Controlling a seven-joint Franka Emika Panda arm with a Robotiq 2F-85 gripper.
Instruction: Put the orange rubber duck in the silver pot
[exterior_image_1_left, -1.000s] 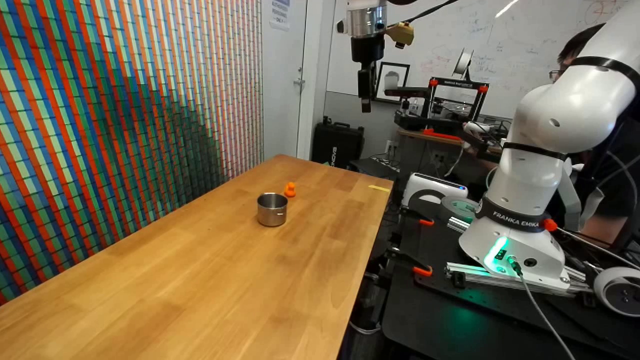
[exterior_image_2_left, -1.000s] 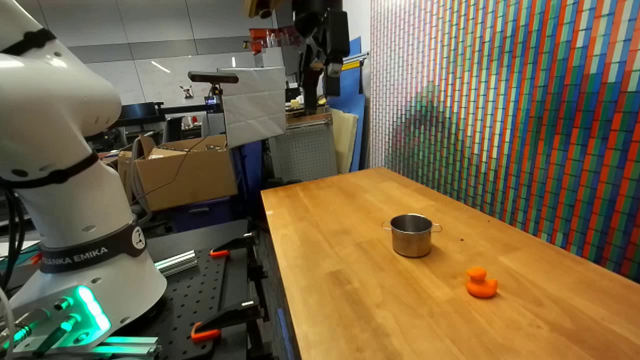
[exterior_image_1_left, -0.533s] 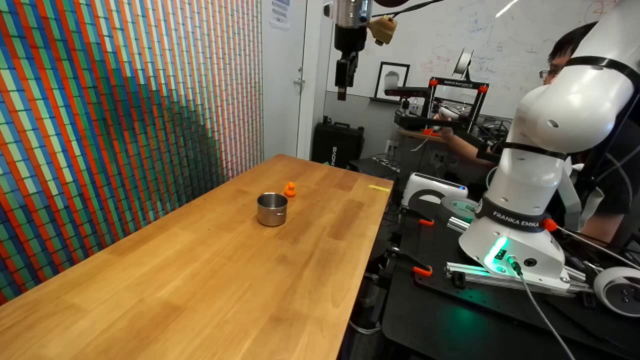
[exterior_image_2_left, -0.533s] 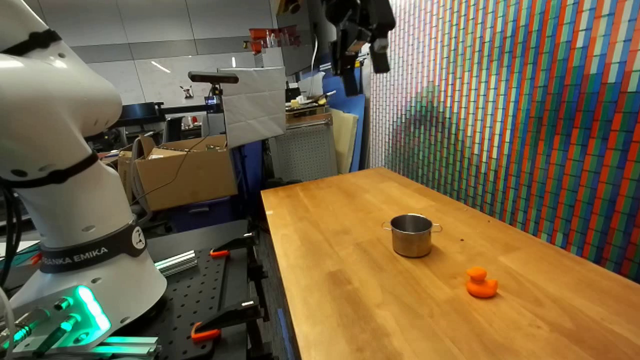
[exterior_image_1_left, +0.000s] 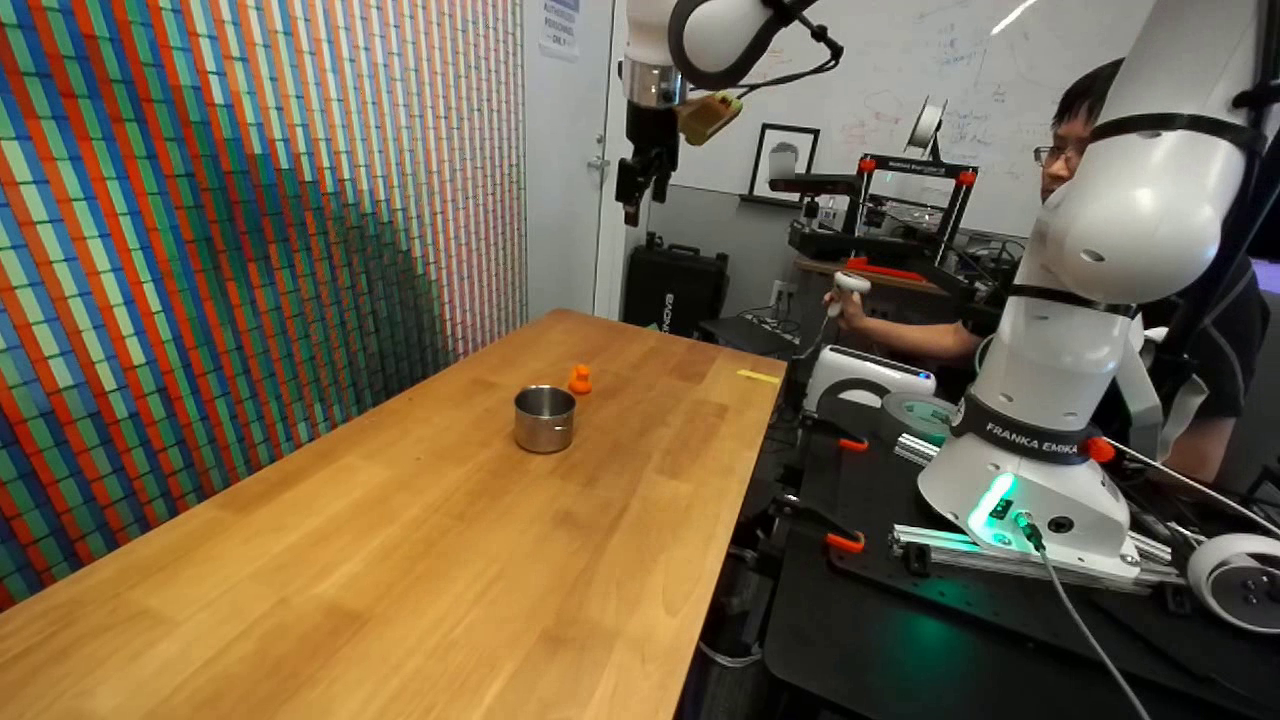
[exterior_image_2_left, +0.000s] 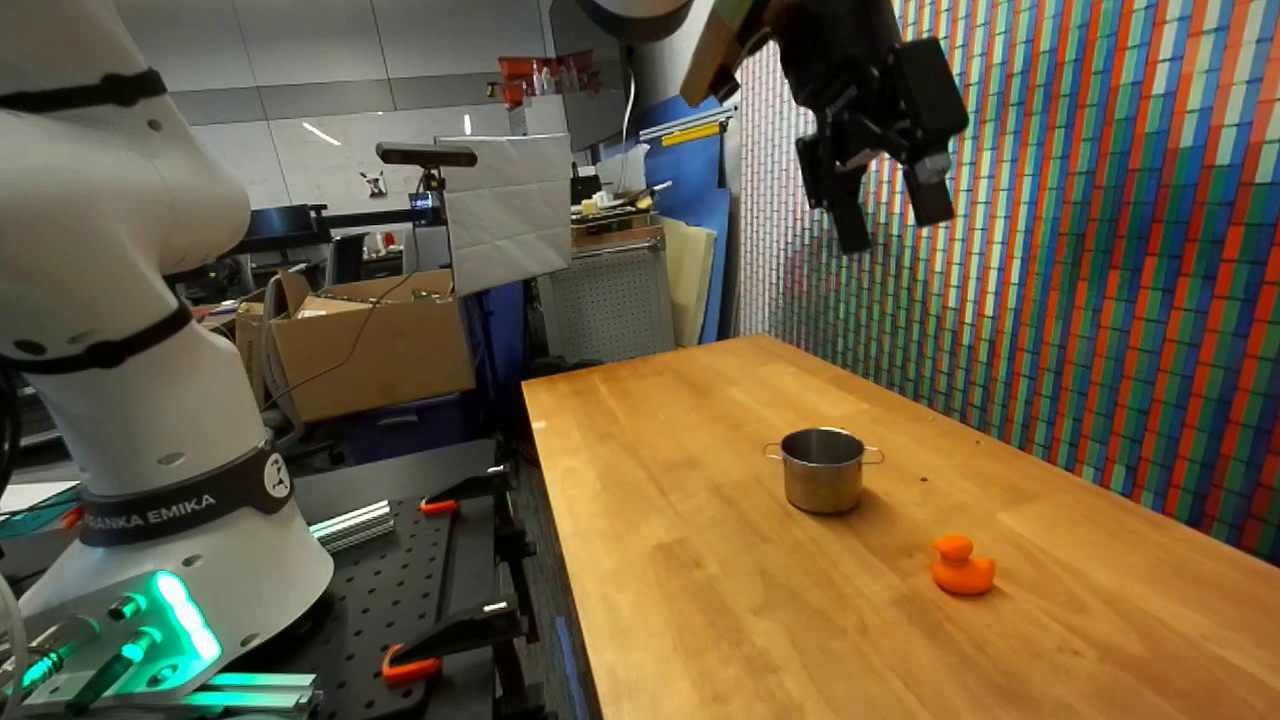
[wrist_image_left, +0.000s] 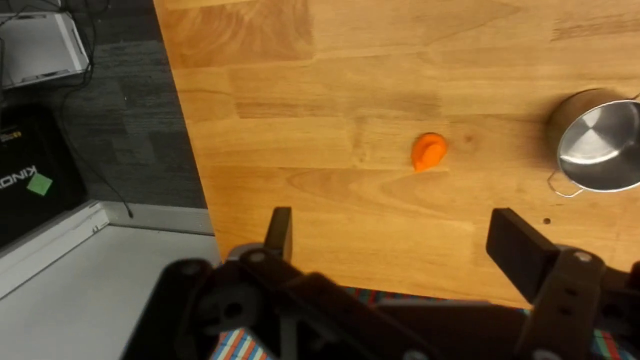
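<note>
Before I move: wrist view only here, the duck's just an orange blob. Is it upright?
Observer: Yes. In an exterior view the orange rubber duck sits on the wooden table with its head up.
Operator: Depth's hard to judge. How high am I?
Observer: Both exterior views show the pincer up in the air, well higher than the silver pot.
Operator: Anything on the table outside my frame?
Observer: A yellow strip, near one edge, in an exterior view.

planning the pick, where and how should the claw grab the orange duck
The orange duck is probably best taken across the sides of its rounded body, from above: it sits upright, body wider than head, apart from the silver pot.
</note>
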